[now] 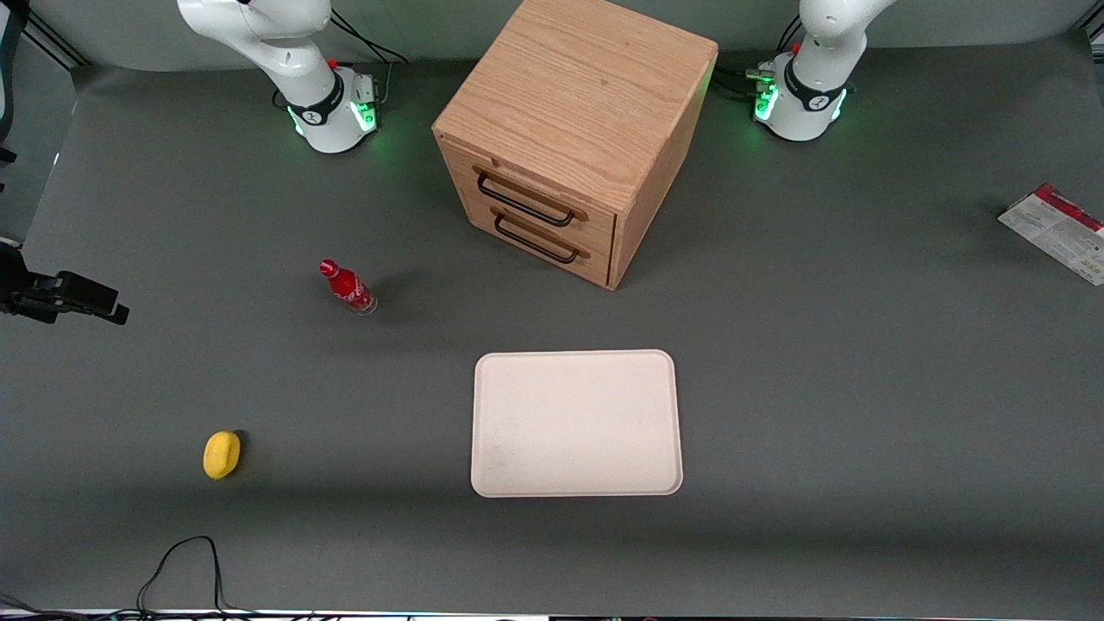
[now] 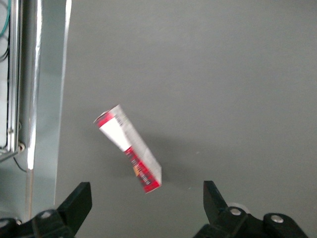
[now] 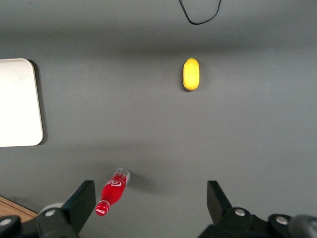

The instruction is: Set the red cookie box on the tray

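The red cookie box (image 1: 1054, 231) stands on its long narrow side on the grey table at the working arm's end, close to the table's edge. The left wrist view shows this box (image 2: 130, 148) from above, with its pale face, red end and white patch. My left gripper (image 2: 146, 208) hangs well above the table, open wide, with nothing between its black fingers (image 2: 79, 201); the box sits apart from them. The gripper itself is out of the front view. The cream-white tray (image 1: 576, 423) lies mid-table, nearer the front camera than the cabinet, with nothing on it.
A wooden two-drawer cabinet (image 1: 573, 129) stands mid-table between the arm bases. A small red bottle (image 1: 347, 287) and a yellow lemon (image 1: 222, 454) lie toward the parked arm's end. A black cable (image 1: 185, 561) loops at the table's front edge. The table's edge (image 2: 47, 99) runs beside the box.
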{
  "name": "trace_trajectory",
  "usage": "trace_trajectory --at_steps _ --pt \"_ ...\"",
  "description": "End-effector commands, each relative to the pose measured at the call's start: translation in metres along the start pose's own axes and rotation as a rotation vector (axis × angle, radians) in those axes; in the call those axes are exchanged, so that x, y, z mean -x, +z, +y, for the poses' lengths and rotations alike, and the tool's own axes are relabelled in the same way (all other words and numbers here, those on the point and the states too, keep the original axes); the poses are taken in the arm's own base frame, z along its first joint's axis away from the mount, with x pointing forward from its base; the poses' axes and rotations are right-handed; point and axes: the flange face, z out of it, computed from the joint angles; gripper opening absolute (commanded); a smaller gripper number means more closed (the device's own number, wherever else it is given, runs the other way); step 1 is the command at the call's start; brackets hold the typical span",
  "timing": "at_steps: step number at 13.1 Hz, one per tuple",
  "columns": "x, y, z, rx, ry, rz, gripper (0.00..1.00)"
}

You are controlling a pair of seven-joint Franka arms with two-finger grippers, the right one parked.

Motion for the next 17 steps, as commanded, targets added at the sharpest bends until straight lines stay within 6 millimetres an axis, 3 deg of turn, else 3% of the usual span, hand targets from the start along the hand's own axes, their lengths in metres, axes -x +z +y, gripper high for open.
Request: trace_trajectory --at_steps 1,5,7,12,17 --pt "0.031 -0.002 -0.035 0.004 -0.066 -0.008 1.0" --pt "0.086 0.016 -0.089 0.04 -0.211 -0.026 1.0" --pt "0.108 0.024 -0.1 0.056 -0.302 -0.031 1.0" --pt "0.128 0.033 -0.07 0.044 -0.605 0.011 1.0" --pt "0.113 0.048 -0.058 0.049 -0.799 0.016 1.0"
